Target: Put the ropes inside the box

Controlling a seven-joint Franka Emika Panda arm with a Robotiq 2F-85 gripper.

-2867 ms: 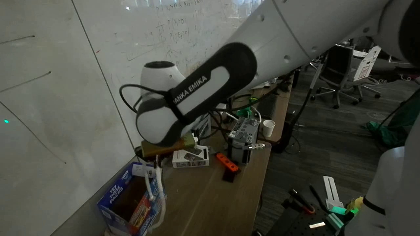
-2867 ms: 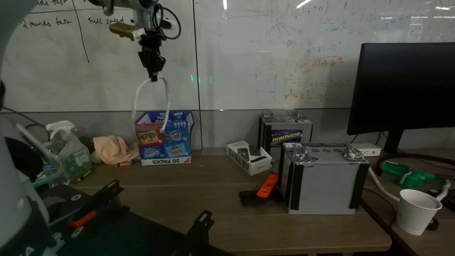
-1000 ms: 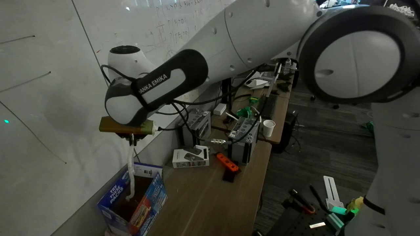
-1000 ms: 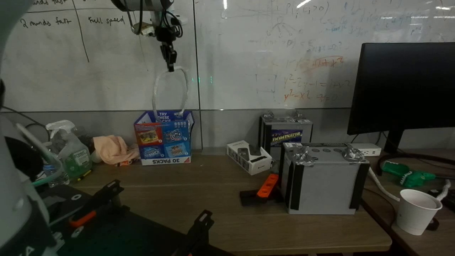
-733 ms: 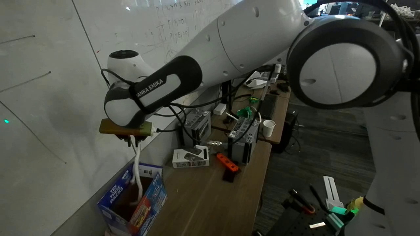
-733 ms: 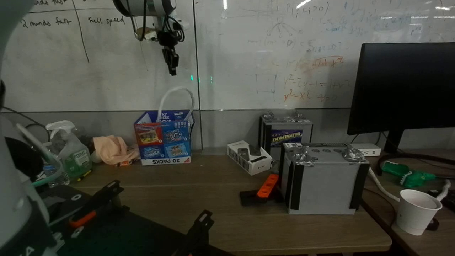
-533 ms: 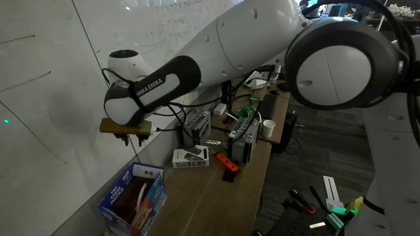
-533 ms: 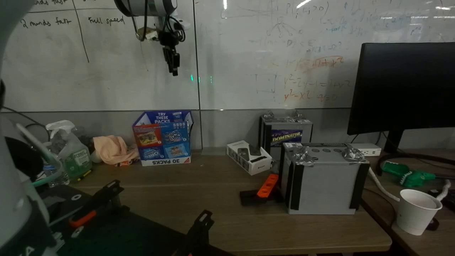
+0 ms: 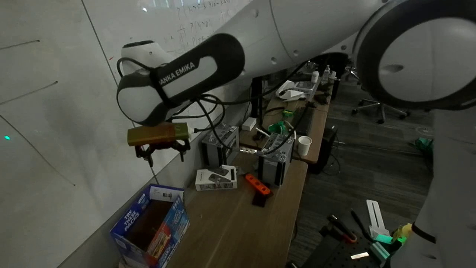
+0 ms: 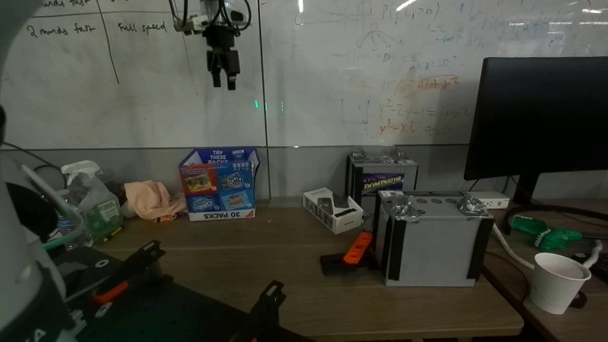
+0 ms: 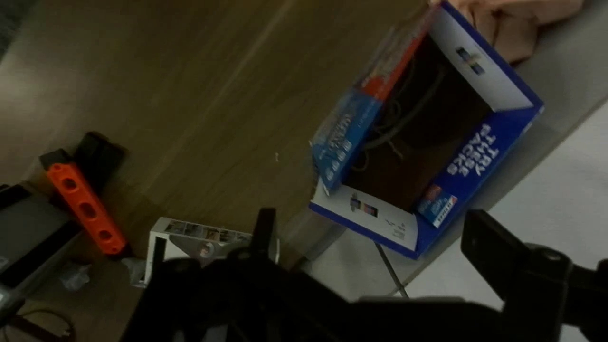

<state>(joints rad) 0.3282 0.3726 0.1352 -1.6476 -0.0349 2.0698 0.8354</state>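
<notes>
Robot arm (image 9: 209,70), lettered “ANKA EMIKA” beyond a black strap (image 9: 160,88); its gripper (image 9: 166,161) hangs higher than the blue box (image 10: 236,185), jaws wide apart and gripping nothing. The box reads “TRY THESE PACKS” on its inner back wall and “30 PACKS” along its front base. In the wrist view, the ropes (image 11: 410,118) lie inside it, near the front wall. A rear grey case (image 10: 382,183) bears “DOMINATOR”; the whiteboard (image 10: 156,95), “Full speed”. A peach cloth (image 10: 152,202) lies beside the box; a white carton (image 10: 332,211), orange tool (image 10: 357,248) and front grey case (image 10: 437,249) appear farther along the table (image 10: 285,256).
</notes>
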